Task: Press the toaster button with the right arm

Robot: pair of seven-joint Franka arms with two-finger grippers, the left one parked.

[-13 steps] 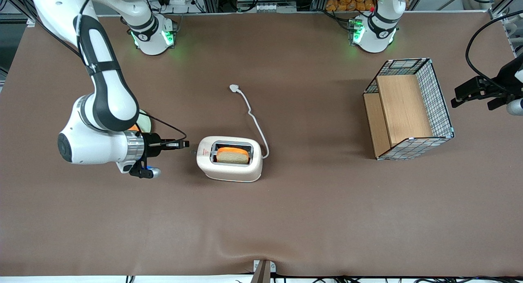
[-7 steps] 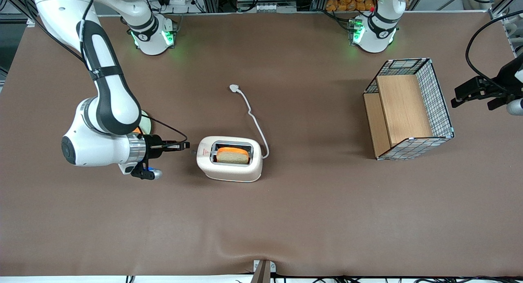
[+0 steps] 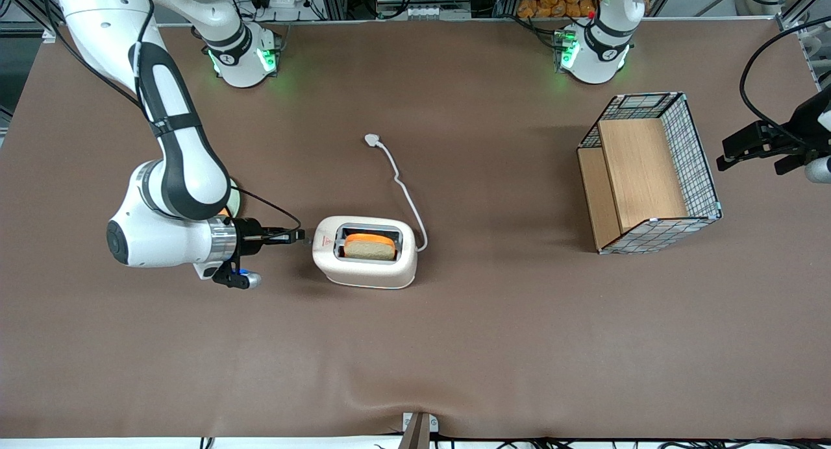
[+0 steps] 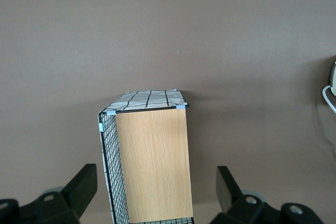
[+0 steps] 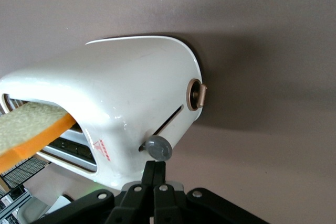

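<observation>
Front view: standing near the middle of the tabletop, toaster with its narrow end turned toward the working arm's end, probably so the button faces the approach. Reaching down at a slant along the toaster's long axis, right arm with its hand just at that narrow end, tip seeming to be meeting the button; contact too small to confirm. Sitting in the slot, a slice of bread. Trailing away from the front camera, cord ending in a plug. Peeking out from under the arm, a pale round thing, mostly hidden.

Right wrist view: pressing together, fingers drawn narrow and holding nothing, likely to make one blunt tip for pushing. Sitting at the slit's end right against the fingertips, grey knob of the button; gap or touch not clear. Cutting off at the edge, bread.

Left wrist view: showing a wire basket with wooden panels, toward the parked arm's end, and a bit of the toaster and its cord at the right edge.
</observation>
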